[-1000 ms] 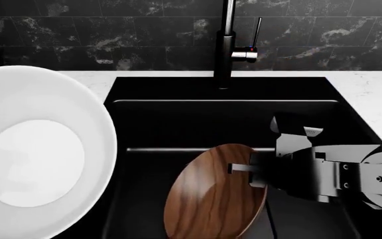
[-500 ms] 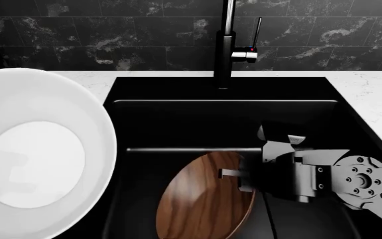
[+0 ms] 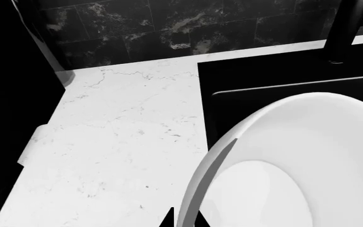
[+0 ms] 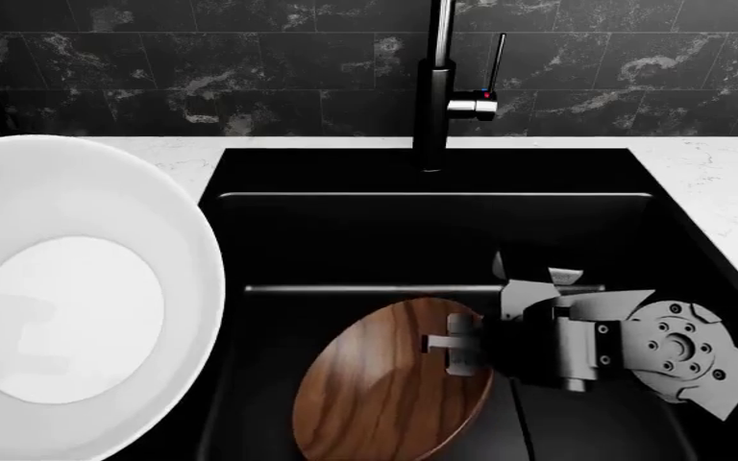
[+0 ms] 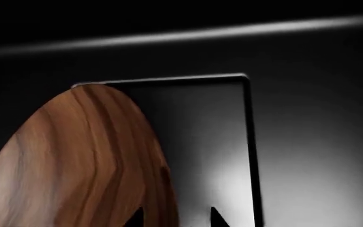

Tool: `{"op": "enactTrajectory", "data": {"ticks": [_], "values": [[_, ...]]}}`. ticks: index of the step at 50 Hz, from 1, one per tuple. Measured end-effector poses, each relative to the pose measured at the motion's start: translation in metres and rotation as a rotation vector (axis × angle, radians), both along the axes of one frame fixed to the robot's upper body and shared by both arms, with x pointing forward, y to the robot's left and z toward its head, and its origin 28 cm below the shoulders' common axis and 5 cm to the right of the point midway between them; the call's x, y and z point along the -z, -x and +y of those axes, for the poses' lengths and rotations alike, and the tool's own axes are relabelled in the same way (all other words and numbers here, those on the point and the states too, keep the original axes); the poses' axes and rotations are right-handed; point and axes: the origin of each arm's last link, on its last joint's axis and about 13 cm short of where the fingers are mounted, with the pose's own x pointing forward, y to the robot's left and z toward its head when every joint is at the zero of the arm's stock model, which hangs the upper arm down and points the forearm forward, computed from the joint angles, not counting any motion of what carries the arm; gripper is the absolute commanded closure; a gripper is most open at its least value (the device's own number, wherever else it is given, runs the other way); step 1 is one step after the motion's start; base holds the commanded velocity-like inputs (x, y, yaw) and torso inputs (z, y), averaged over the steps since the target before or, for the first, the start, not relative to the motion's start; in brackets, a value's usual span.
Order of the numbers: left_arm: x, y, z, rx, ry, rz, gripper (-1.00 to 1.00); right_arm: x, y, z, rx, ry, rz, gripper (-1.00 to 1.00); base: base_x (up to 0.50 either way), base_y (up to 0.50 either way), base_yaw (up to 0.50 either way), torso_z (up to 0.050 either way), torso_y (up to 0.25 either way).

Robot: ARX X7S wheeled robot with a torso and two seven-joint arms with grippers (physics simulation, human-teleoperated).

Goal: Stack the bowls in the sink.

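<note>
The glossy white bowl hangs tilted over the counter left of the sink. It fills the left of the head view and hides my left gripper there. In the left wrist view, my left gripper is shut on the rim of the white bowl. The brown wooden bowl leans low inside the black basin. My right gripper holds its right rim. In the right wrist view, the wooden bowl has its rim between the tips of my right gripper.
A tall dark faucet rises behind the basin, before a black marbled wall. White countertop runs left of the sink and also lies to its right. A step crosses the basin floor.
My right gripper has sunk lower into the basin and shifted slightly left, carrying the wooden bowl, which now lies flatter. The white bowl has dropped very slightly.
</note>
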Motion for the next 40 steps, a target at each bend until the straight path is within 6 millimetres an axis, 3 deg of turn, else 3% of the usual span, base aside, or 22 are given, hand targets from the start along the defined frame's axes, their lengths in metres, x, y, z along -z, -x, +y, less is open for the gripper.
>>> {"op": "enactTrajectory", "data": {"ticks": [17,40], "values": [[0.000,0.000,0.000,0.001,0.003,-0.002,1.00,-0.013,0.005,-0.007,0.003,0.038,-0.008,-1.00,0.00,0.00,0.00,0.000,0.001],[-0.002,0.001,0.000,0.002,0.005,-0.010,1.00,-0.078,0.018,-0.013,-0.004,0.182,-0.130,-1.00,0.00,0.00,0.00,0.000,0.000]]}}
